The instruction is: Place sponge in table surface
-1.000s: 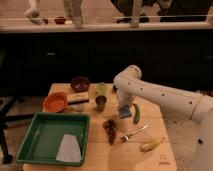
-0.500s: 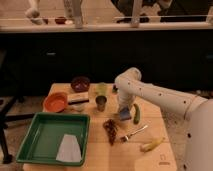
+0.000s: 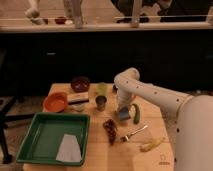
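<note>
Right now the gripper [image 3: 123, 111] is low over the middle of the table surface [image 3: 150, 160], pointing down at the end of the white arm [image 3: 150, 95] that reaches in from the right. Its fingers are closed on the sponge [image 3: 124, 115], a small blue-grey block that shows just under them. The sponge is very near the wood or already on it; I cannot tell which.

Just right of the sponge lies a green curved thing [image 3: 135, 113], perhaps a vegetable. To the left of the gripper stands a metal cup [image 3: 101, 103], and behind the cup there is a pale green cup [image 3: 102, 88]. In front of the sponge lies a dark reddish-brown lump [image 3: 110, 131], and beside it a fork [image 3: 134, 133] lies at a slant. Near the front right of the table is a pale yellow thing [image 3: 151, 145].

On the left side sits a green tray [image 3: 40, 137] with a pale grey cloth [image 3: 68, 149] inside, near its front right corner. Behind the tray are an orange bowl [image 3: 55, 102], a dark red bowl [image 3: 80, 83], and a beige block with a dark stripe [image 3: 78, 99] between them.
</note>
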### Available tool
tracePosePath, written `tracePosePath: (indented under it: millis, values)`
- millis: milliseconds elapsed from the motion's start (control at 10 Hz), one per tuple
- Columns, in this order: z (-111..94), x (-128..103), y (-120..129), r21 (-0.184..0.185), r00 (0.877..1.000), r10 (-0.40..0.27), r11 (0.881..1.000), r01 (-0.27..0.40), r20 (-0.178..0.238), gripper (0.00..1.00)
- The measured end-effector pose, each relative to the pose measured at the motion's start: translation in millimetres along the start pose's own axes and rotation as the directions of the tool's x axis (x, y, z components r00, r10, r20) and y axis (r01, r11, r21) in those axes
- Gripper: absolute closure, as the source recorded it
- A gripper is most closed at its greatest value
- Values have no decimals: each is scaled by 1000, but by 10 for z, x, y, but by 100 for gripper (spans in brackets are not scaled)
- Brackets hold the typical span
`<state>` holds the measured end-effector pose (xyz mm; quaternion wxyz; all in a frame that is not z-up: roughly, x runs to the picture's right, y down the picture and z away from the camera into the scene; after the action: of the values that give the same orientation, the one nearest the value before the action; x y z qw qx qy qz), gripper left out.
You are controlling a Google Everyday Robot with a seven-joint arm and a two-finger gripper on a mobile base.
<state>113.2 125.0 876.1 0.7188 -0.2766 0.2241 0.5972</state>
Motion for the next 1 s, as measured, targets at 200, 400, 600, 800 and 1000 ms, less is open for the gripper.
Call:
tracePosePath:
  millis: [200, 400, 600, 800, 1000]
  values:
    - [21, -96, 15, -2, 1000, -2, 1000, 2, 8, 100]
    - [84, -173, 25, 6, 1000, -9, 1000, 9, 29, 100]
    - [164, -232, 12, 23, 998, -2, 1000, 1, 65, 100]
    - [255, -284, -13, 34, 997, 5, 999, -8, 83, 100]
    - [294, -306, 18, 32, 997, 3, 999, -6, 80, 100]
